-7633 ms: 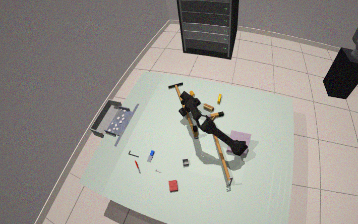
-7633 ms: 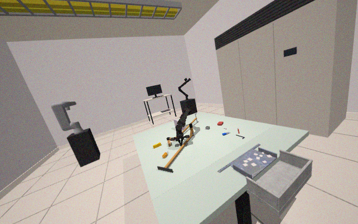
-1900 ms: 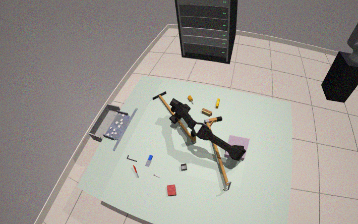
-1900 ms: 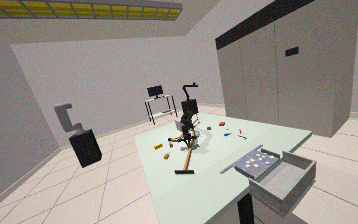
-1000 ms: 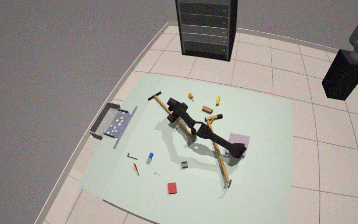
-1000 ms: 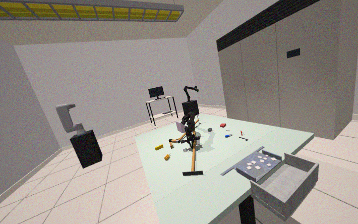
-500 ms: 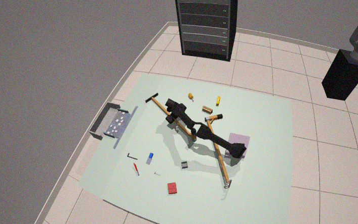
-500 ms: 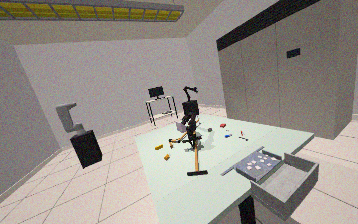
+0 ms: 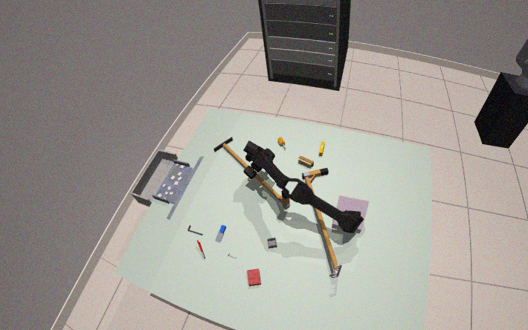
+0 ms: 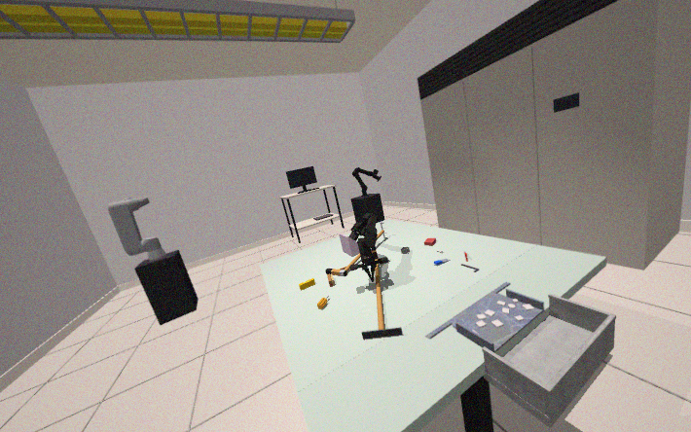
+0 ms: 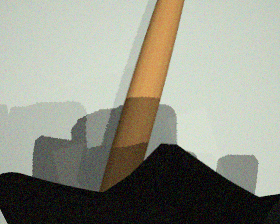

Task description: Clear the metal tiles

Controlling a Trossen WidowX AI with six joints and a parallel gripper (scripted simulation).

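The long scraper (image 9: pixel 236 155) (image 10: pixel 380 306) (image 11: pixel 153 65) lies on the table, its dark crosswise blade towards the plate side and its handle running back under the arm. My gripper (image 9: pixel 250 171) (image 10: pixel 372 277) is shut with nothing visibly held, low against the scraper's handle. In the wrist view the dark gripper hides where they meet. Several pale tiles (image 9: pixel 172 177) (image 10: pixel 497 323) are spread over the blue-grey steel plate (image 9: pixel 178 190) (image 10: pixel 469 324). The catch box (image 9: pixel 141 199) (image 10: pixel 520 386) adjoins the plate's far end and shows no tiles inside.
A second long tool (image 9: pixel 324 225) with a pronged head lies beneath the arm. A wooden block (image 9: pixel 305 161), yellow block (image 9: pixel 322 148) and orange item (image 9: pixel 281 141) lie near the scraper. A blue-grey item (image 9: pixel 221 232), hex key (image 9: pixel 195 231), red pen (image 9: pixel 200 247) and red box (image 9: pixel 253 276) lie opposite.
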